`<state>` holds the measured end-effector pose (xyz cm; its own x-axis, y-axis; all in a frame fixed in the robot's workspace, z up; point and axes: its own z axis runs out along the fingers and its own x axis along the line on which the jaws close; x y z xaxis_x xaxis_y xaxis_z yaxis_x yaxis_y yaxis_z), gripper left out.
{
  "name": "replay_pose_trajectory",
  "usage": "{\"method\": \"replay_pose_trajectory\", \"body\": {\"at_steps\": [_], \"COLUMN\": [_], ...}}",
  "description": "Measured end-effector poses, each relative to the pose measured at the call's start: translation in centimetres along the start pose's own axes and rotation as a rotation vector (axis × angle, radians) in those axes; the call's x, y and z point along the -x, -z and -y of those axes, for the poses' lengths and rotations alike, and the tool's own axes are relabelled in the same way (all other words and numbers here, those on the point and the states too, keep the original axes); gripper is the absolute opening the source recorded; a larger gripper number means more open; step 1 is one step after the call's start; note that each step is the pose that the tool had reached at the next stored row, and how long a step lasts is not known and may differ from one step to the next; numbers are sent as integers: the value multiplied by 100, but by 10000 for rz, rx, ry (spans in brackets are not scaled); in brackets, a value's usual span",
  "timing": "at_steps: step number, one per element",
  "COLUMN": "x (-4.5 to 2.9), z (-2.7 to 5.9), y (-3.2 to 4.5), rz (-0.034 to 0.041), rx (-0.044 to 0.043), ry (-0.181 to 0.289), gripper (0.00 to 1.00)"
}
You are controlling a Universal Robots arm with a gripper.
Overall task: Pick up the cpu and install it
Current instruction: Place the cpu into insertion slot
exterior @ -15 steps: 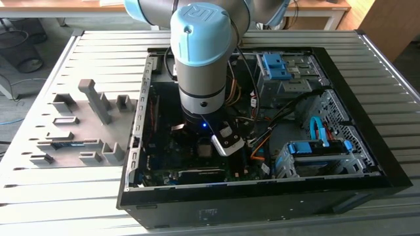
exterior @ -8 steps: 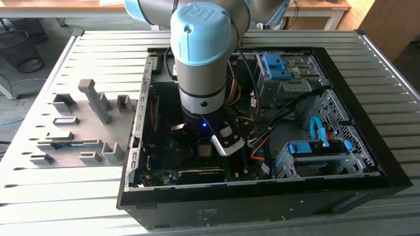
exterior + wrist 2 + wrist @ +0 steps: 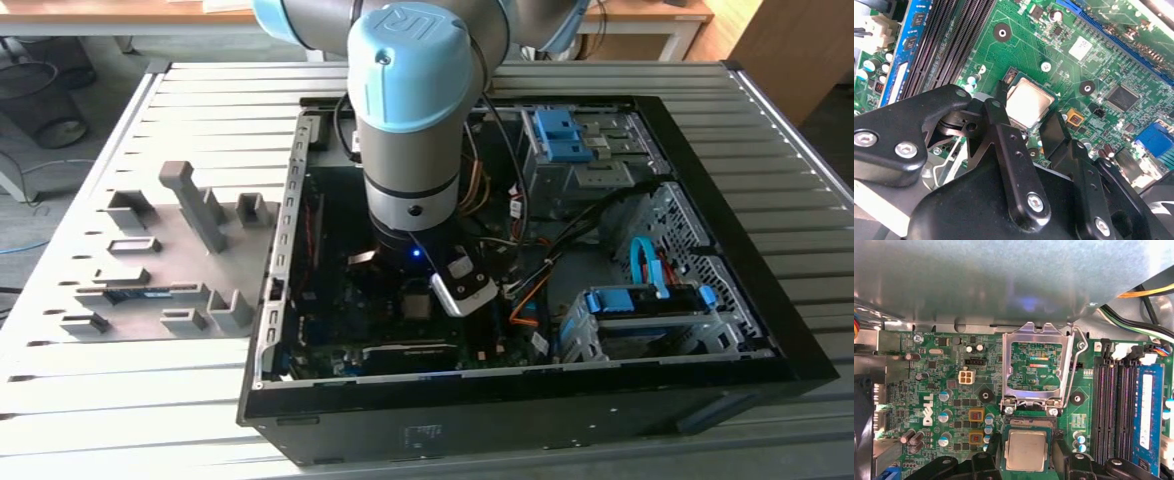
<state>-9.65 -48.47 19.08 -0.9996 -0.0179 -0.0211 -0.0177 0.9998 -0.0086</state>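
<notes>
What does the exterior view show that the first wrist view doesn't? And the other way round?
The exterior view gives the big picture: the blue-and-grey robot arm reaching down into the open computer case, with grey plastic blocks on the slatted table at the exterior view's left. The first wrist view gives the close-up: the silver chip at the gripper, an opened metal frame next to it, and black memory slots. Both share the circuit board inside the case.

Slatted table [image 3: 787, 140] — computer case [image 3: 534, 425], grey fixture blocks [image 3: 187, 200]
</notes>
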Motion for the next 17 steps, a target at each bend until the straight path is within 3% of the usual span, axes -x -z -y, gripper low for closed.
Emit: {"method": "replay_pose_trajectory", "body": {"at_steps": [6,13,17], "x": [4,84,93], "z": [13,20,20], "y": [0,-2,-2], "rz": [-3,-157,-177], "rx": [3,5,6], "ry": [73,76,76], "gripper": [53,53,53]}}
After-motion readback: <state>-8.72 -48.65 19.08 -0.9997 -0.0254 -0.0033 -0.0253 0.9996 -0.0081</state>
